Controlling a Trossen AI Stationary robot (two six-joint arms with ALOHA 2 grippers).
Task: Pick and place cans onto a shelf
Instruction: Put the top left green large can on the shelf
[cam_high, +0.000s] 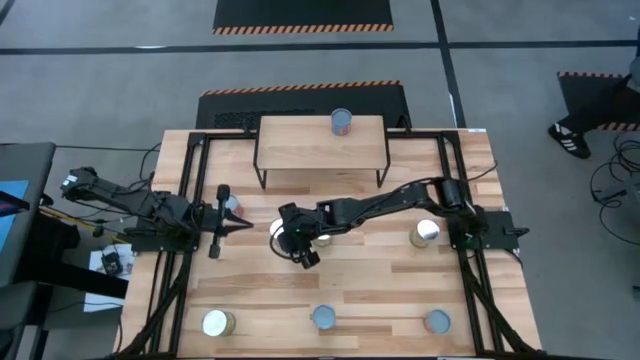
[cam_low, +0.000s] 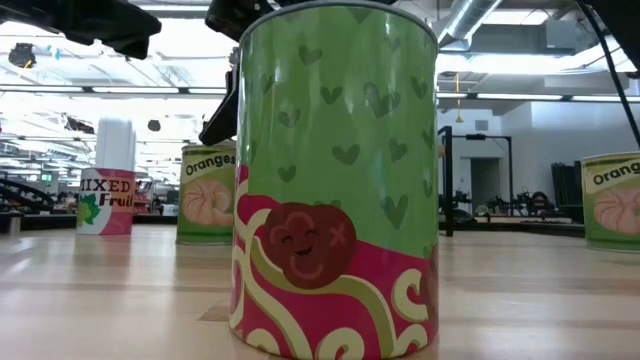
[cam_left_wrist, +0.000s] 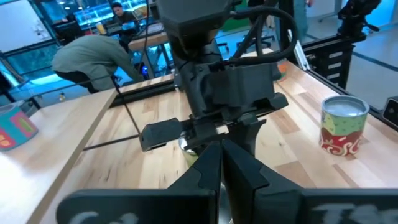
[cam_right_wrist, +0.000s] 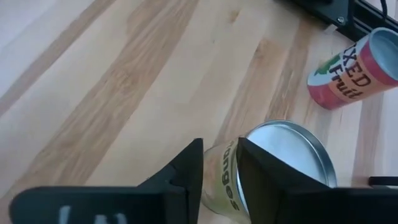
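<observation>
The shelf (cam_high: 322, 142) stands at the table's far middle with one can (cam_high: 341, 122) on its plank top. My right gripper (cam_high: 297, 243) reaches to the table's middle and points down over a green "Oranges" can (cam_right_wrist: 286, 155) that stands upright. Its fingers (cam_right_wrist: 186, 171) are a narrow gap apart, and the can's label shows through the gap. My left gripper (cam_high: 248, 228) is shut and empty, just left of that can, pointing at it. A red "Mixed Fruit" can (cam_high: 231, 205) stands beside the left gripper. My right gripper stands over the near rim of the Oranges can's silvery top (cam_right_wrist: 249, 146), fingers pointing down from above. I cannot tell whether either finger touches the can. The can rests on its base on the table.
More cans stand on the table: one at the right (cam_high: 425, 234) and three along the near edge (cam_high: 218, 323), (cam_high: 323, 318), (cam_high: 436, 321). The middle one fills the low view (cam_low: 335, 180). A person (cam_left_wrist: 93, 56) bends over beyond the table. Black frame rails run along both sides.
</observation>
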